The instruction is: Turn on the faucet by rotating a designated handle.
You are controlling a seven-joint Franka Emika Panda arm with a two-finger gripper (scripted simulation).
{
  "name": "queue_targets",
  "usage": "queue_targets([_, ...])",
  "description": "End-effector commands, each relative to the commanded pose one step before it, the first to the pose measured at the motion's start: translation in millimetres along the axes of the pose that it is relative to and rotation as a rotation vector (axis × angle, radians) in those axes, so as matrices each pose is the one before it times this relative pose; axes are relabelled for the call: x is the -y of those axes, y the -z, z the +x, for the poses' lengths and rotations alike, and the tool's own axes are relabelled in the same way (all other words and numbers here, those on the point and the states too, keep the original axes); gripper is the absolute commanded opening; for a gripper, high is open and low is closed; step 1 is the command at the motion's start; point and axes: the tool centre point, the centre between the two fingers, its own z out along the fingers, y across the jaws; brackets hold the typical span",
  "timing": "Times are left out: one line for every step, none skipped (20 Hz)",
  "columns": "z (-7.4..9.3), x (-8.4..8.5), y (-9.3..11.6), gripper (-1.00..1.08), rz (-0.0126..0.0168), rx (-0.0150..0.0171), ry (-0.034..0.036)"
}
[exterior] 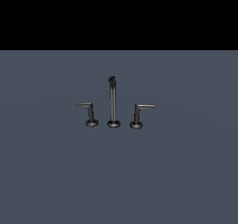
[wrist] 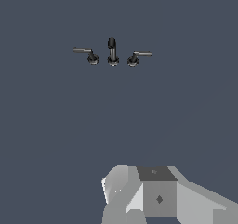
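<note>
Dark grey metal faucet (exterior: 113, 102) stands on the slate-blue counter (exterior: 186, 172); its L-shaped handle (exterior: 87, 110), bar pointing to the exterior view's left, should be approached at the bar tip. The gripper's opening cannot be told.

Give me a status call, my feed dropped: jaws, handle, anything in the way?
Gripper far from faucet, jaws' state unclear. Handle untouched, bar pointing to exterior view's left. Nothing between them.

A small dark grey metal faucet (wrist: 112, 51) stands on the plain grey-blue desk (wrist: 56, 135), its left-pointing L-shaped lever handle (wrist: 86, 54) well apart from the pale grey claw (wrist: 139, 197).
</note>
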Motion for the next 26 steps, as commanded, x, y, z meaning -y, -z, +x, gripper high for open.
queue_targets([0.0, -0.01, 0.0, -1.0, 0.0, 0.0, 0.0])
queue_targets([0.02, 0.07, -0.12, -1.0, -0.00001, 0.0, -0.00069])
queue_targets([0.07, 0.39, -0.37, -1.0, 0.00002, 0.00003, -0.00138])
queue_targets([0.12, 0.56, -0.62, -1.0, 0.00003, 0.00005, -0.00258])
queue_targets([0.17, 0.8, -0.87, -1.0, 0.00004, 0.00007, -0.00359])
queue_targets([0.22, 1.04, -1.12, -1.0, 0.00005, 0.00009, -0.00458])
queue_targets([0.27, 1.24, -1.37, -1.0, 0.00007, 0.00011, -0.00569])
queue_targets([0.32, 1.49, -1.62, -1.0, 0.00008, 0.00013, -0.00666])
queue_targets([0.38, 1.7, -1.87, -1.0, 0.00009, 0.00014, -0.00775])
queue_targets([0.43, 1.94, -2.12, -1.0, 0.0001, 0.00016, -0.00876])
queue_targets([0.48, 2.17, -2.37, -1.0, 0.00012, 0.00018, -0.00981])
queue_targets([0.53, 2.4, -2.63, -1.0, 0.00013, 0.0002, -0.01085])
queue_targets([0.58, 2.64, -2.88, -1.0, 0.00015, 0.00022, -0.01188])
queue_targets([0.64, 2.87, -3.13, -1.0, 0.00016, 0.00024, -0.01295])
queue_targets([0.69, 3.11, -3.39, -1.0, 0.00018, 0.00026, -0.014])
queue_targets([0.75, 3.35, -3.64, -1.0, 0.0002, 0.00028, -0.01505])
queue_targets([0.8, 3.59, -3.9, -1.0, 0.00022, 0.00029, -0.01609])
queue_targets([0.86, 3.82, -4.16, -1.0, 0.00024, 0.00031, -0.01716])
queue_targets([0.92, 4.07, -4.42, -1.0, 0.00026, 0.00033, -0.01823])
queue_targets([0.97, 4.31, -4.68, -1.0, 0.00028, 0.00035, -0.01928])
queue_targets([1.03, 4.55, -4.92, -1.0, 0.00031, 0.00037, -0.02028])
queue_targets([1.05, 4.63, -5.01, -1.0, 0.00032, 0.00038, -0.02064])
queue_targets([1.05, 4.65, -5.02, -1.0, 0.00033, 0.00038, -0.02066])
queue_targets([1.06, 4.67, -5.03, -1.0, 0.00034, 0.00038, -0.02069])
queue_targets([1.06, 4.69, -5.04, -1.0, 0.00036, 0.00038, -0.02071])
queue_targets([1.07, 4.7, -5.05, -1.0, 0.00037, 0.00039, -0.02073])
